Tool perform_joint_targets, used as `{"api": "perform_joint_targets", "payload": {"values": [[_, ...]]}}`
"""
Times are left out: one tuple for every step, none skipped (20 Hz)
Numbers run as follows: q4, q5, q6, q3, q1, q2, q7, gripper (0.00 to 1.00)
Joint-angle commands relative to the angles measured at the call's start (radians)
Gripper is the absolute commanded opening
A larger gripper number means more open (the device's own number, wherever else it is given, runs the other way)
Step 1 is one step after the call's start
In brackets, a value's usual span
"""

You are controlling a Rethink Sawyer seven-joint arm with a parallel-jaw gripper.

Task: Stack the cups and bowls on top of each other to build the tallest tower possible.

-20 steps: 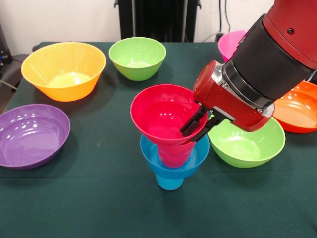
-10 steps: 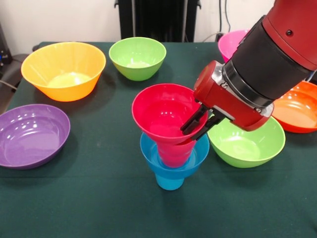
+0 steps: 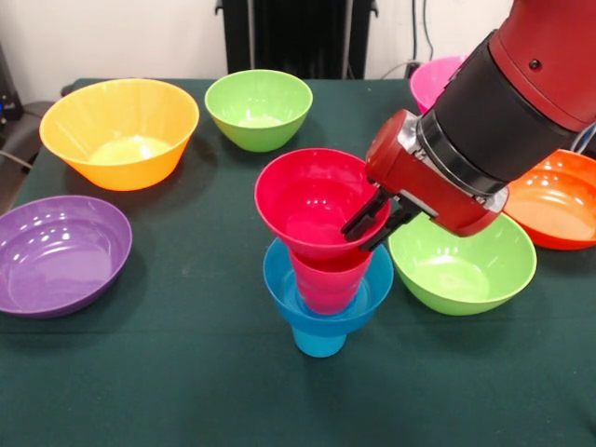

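Tower [image 3: 321, 289], centre of frame on green counter [image 3: 186, 372]: sky-blue cup [image 3: 318, 341] at base, small blue bowl [image 3: 284, 279] on it, red cup [image 3: 326, 284] seated inside. Small red bowl [image 3: 312, 209] on top, tilted, right rim pinched between closed fingers of end effector [image 3: 372, 222] entering from upper right. Lime green bowl [image 3: 463, 264] just right of tower; second lime green bowl [image 3: 258, 107] upper centre. Yellow-orange bowl [image 3: 118, 130] upper left, purple bowl [image 3: 60, 253] at left edge, orange bowl [image 3: 559, 205] at right edge, pink bowl [image 3: 433, 82] upper right, partly hidden.
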Motion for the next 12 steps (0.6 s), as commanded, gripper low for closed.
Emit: {"api": "perform_joint_targets", "payload": {"values": [[0.126, -0.046, -0.073, 0.139, 0.032, -0.034, 0.181, 0.00], [0.129, -0.045, -0.078, 0.141, 0.033, -0.034, 0.183, 0.00], [0.133, -0.043, -0.084, 0.143, 0.035, -0.034, 0.185, 0.00], [0.136, -0.042, -0.088, 0.144, 0.037, -0.034, 0.187, 0.00], [0.139, -0.041, -0.091, 0.145, 0.039, -0.035, 0.188, 0.00], [0.140, -0.040, -0.093, 0.145, 0.041, -0.034, 0.190, 0.00], [0.143, -0.040, -0.095, 0.146, 0.043, -0.034, 0.191, 0.00], [0.139, -0.038, -0.095, 0.144, 0.042, -0.032, 0.192, 0.00], [0.142, -0.037, -0.099, 0.146, 0.043, -0.033, 0.192, 0.00], [0.142, -0.036, -0.104, 0.148, 0.043, -0.032, 0.193, 0.00], [0.144, -0.036, -0.107, 0.149, 0.044, -0.032, 0.194, 0.00], [0.144, -0.036, -0.110, 0.149, 0.044, -0.031, 0.196, 0.00]]}}
